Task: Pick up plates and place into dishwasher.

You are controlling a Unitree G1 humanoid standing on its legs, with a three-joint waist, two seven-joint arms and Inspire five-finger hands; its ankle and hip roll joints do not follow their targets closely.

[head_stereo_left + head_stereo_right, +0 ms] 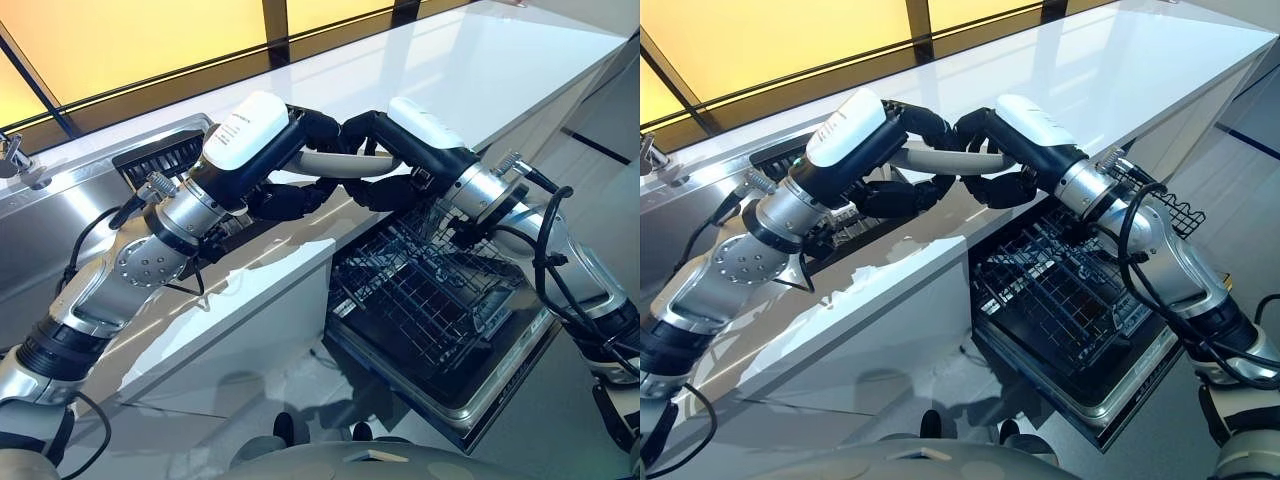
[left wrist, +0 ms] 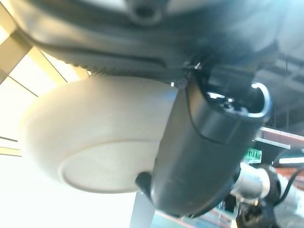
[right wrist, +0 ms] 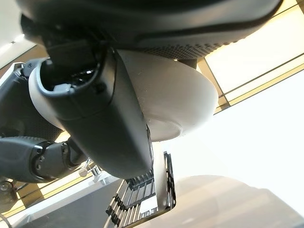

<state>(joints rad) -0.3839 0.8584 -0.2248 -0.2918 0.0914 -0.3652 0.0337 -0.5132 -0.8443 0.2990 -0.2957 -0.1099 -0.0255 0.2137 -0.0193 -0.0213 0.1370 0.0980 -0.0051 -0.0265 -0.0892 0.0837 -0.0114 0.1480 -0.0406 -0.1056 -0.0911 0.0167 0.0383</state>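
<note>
The robot's left hand [image 1: 262, 190], dark with a white cover on its back, is reaching in from the left above the glossy white table [image 1: 480, 60]. Its fingers are curling around one side of a shallow, round, off-white plate [image 1: 335, 163], which is hovering in the air just over the table's front edge. In the left wrist view the plate's [image 2: 95, 147] underside and raised foot ring are showing, with the thumb [image 2: 204, 152] lying across its rim.

Behind the left hand, a dark slotted dish rack [image 1: 160, 155] is sitting inside the brushed steel sink at the table's far left.

The robot's right hand [image 1: 395, 185], also dark with a white cover, is meeting the plate from the other side. Its fingers are wrapping under the rim, and in the right wrist view its thumb [image 3: 104, 114] is pressing along the plate's [image 3: 180, 104] edge. Both hands are gripping the same plate between them.

Below and to the right, the open dishwasher door [image 1: 470, 400] is lying flat, and a dark wire dishwasher rack [image 1: 430, 290] is pulled out over it. The plate is being held above and just left of this rack, apart from it.
</note>
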